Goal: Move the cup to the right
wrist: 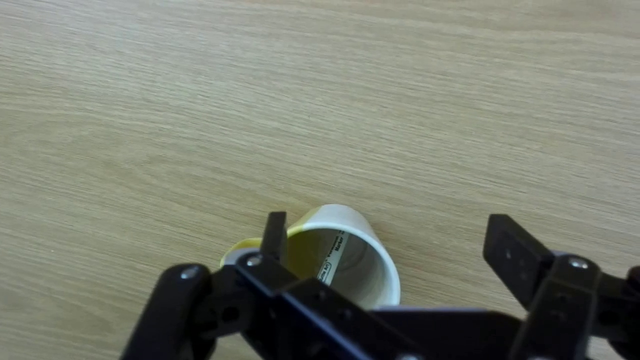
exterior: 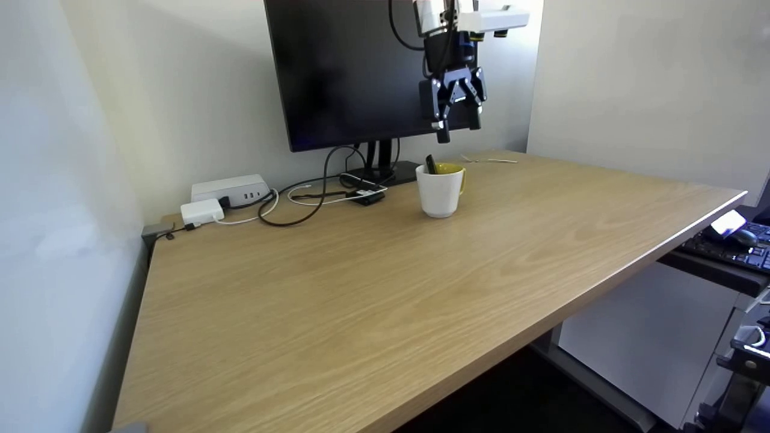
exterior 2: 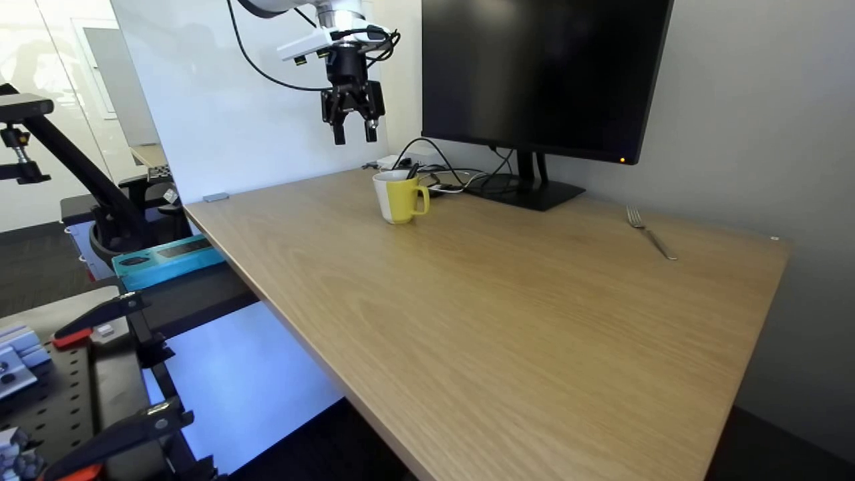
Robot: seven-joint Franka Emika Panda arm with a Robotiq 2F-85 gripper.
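The cup is a white and yellow mug with a yellow handle, and it stands upright on the desk in both exterior views. A marker with a black end leans in it and sticks above the rim. My gripper is open and empty, above the cup and apart from it; it also shows in an exterior view. In the wrist view the open gripper has the cup below it, nearer the left finger. The gripper's body hides part of the cup there.
A large black monitor on a stand is at the back of the desk. Cables, a white box and a small white adapter lie near the wall. A fork lies to one side of the monitor stand.
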